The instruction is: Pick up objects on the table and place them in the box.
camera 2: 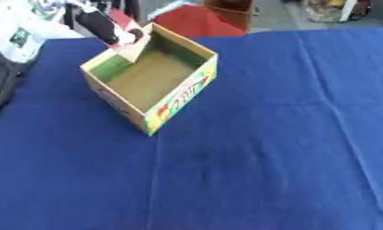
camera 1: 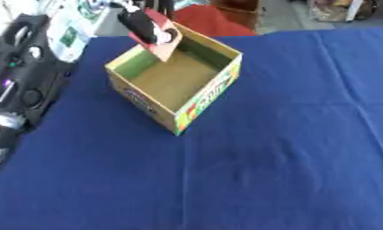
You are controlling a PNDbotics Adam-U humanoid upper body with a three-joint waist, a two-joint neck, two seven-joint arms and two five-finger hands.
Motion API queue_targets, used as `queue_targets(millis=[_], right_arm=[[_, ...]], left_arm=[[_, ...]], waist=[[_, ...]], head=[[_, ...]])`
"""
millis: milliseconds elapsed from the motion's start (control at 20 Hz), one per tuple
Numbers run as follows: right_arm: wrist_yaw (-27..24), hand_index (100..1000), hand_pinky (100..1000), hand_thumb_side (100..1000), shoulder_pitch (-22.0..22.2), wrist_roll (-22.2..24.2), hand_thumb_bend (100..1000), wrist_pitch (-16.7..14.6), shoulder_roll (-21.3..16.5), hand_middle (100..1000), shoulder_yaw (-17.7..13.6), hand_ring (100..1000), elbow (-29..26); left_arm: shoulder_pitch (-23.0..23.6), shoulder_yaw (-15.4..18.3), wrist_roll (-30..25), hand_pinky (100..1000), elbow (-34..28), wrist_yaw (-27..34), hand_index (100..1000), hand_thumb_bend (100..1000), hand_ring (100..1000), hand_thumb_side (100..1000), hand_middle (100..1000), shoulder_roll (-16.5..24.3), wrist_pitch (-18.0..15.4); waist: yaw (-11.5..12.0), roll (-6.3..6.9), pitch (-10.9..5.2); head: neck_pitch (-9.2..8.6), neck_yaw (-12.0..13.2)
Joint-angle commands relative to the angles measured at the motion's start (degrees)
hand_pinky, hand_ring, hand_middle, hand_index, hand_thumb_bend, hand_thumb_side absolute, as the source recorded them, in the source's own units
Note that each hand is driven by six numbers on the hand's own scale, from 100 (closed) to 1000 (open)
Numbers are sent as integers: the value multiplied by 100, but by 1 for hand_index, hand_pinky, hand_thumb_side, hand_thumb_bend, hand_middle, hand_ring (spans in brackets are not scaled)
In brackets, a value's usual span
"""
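Note:
An open cardboard box with a tan floor, green inner walls and printed sides stands on the blue table, slightly left of the middle at the far side. My left hand comes in from the upper left and hovers over the box's far corner. Its fingers are curled on a flat red and tan piece that tilts down into the box opening. That piece is loose, not part of the box. My right hand shows in neither view.
Blue cloth covers the table. My left arm, black with silver and white parts, reaches in along the left edge. A red thing sits just beyond the far table edge.

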Motion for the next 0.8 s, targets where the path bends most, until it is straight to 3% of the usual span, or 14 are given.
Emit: queue_targets(millis=[50, 100, 150, 650, 800], right_arm=[[-45, 780, 692, 1000, -113, 14, 100, -26, -56, 867, -16, 752, -116], [-49, 780, 691, 1000, -122, 17, 100, -27, -47, 867, -15, 752, -116], [-55, 780, 691, 1000, -133, 22, 100, -28, -33, 867, -12, 752, -116], [-86, 780, 690, 1000, -178, 38, 100, -35, 41, 870, -16, 752, -116], [-88, 780, 690, 1000, -173, 41, 100, -34, 48, 870, -20, 752, -116]], left_arm=[[-183, 124, 324, 282, 312, -245, 651, 100, 463, 256, 514, -191, -113], [-183, 124, 393, 291, 406, -301, 653, 134, 469, 218, 519, -253, -152], [-173, 123, 455, 293, 500, -359, 653, 100, 469, 262, 519, -326, -186], [18, 208, 1049, 346, 1310, -929, 666, 101, 507, 291, 547, -740, -349], [49, 212, 1117, 401, 1403, -985, 698, 159, 553, 344, 577, -779, -407]], waist=[[-23, -41, -57], [-32, -46, -41], [-42, -54, -25], [-117, -81, 84], [-116, -78, 85]], head=[[-129, 55], [-146, 66], [-164, 80], [-254, 116], [-252, 106]])
